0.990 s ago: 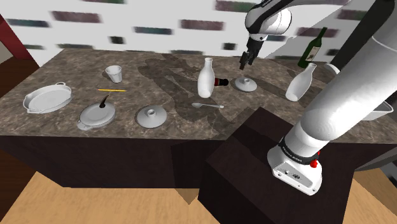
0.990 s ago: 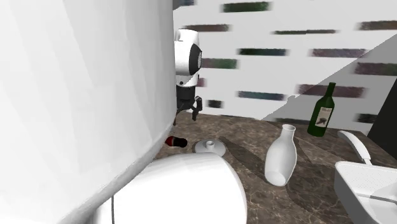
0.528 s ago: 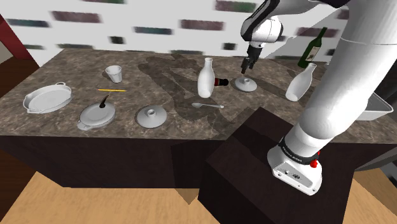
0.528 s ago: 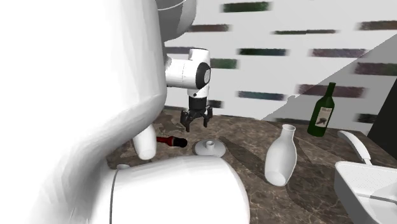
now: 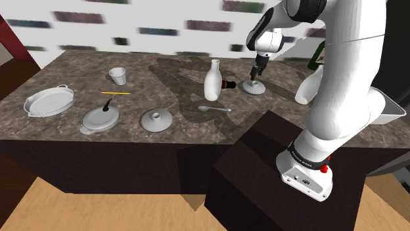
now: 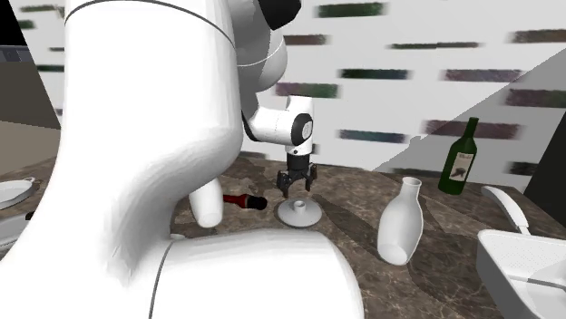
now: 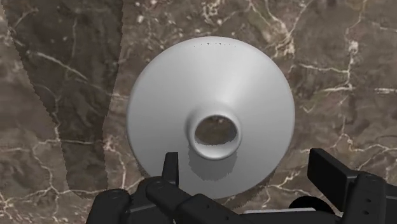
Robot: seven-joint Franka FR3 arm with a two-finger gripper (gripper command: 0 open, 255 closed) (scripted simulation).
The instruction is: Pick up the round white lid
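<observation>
Presently we record the following.

Gripper (image 5: 256, 73): all black, fingers spread wide and holding nothing. Over the past second we have seen it come down and swing in toward the wall, from high above the counter to just above the lid. In the wrist view the fingers stand either side of the knob, which lies nearer one finger than the other. We judge the approach nearly complete, with a short descent and a closing on the knob outstanding.

Round white lid (image 5: 254, 86): flat on the marbled counter (image 5: 66, 72), knob up, directly beneath the gripper.

Neighbours: small dark red bottle (image 5: 228, 84) lying on its side just beside the lid; tall white bottle (image 5: 211, 80) beyond that; white carafe (image 5: 310, 85) near on the other side; green wine bottle (image 6: 460, 156) behind it. None lies between the fingers and the knob.

Elsewhere: a second white lid (image 5: 156, 120), well apart, which we take not to be the target.
</observation>
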